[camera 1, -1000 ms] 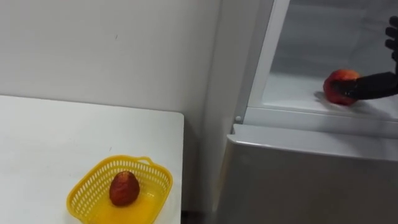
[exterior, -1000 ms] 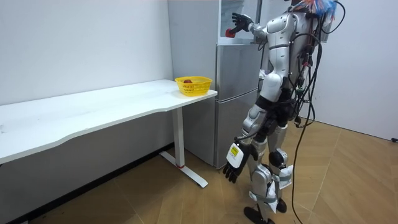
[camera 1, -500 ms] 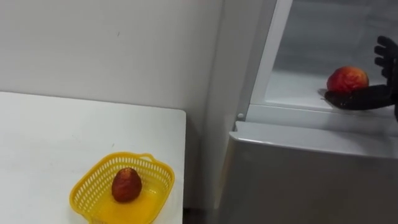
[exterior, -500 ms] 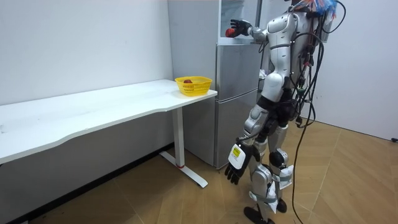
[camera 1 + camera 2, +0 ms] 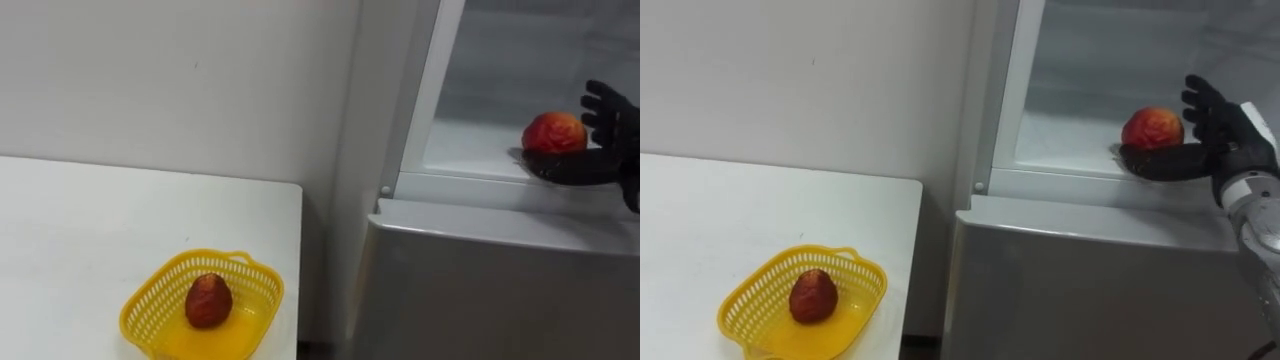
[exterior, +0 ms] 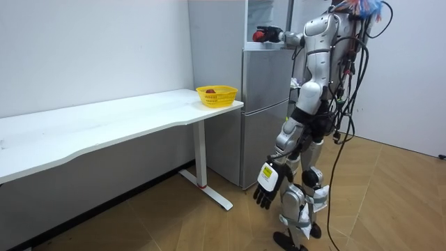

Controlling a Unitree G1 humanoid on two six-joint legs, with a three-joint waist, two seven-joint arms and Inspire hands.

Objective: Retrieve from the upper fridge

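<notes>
The robot stands right in front of the fridge (image 5: pixel 480 290), facing it, with its right arm raised into the open upper compartment. The red fruit (image 5: pixel 1152 128) is inside that compartment, near the front edge of the white shelf (image 5: pixel 470 150) and towards the fridge's left side. The right hand (image 5: pixel 1225 140) cups it loosely: the thumb lies stretched along under the front of the fruit, and the fingers curl up just beside its right side. The fruit has not been lifted off the shelf.

The left hand (image 6: pixel 267 185) hangs down at the robot's side, level with the lower part of the fridge, its fingers slack and holding nothing.

To the left of the fridge stands a white table (image 5: pixel 90 220), its end close to the fridge's side. A yellow basket (image 5: pixel 150 305) sits on the table corner nearest the fridge, and a darker red fruit (image 5: pixel 208 300) lies in the middle of it.
</notes>
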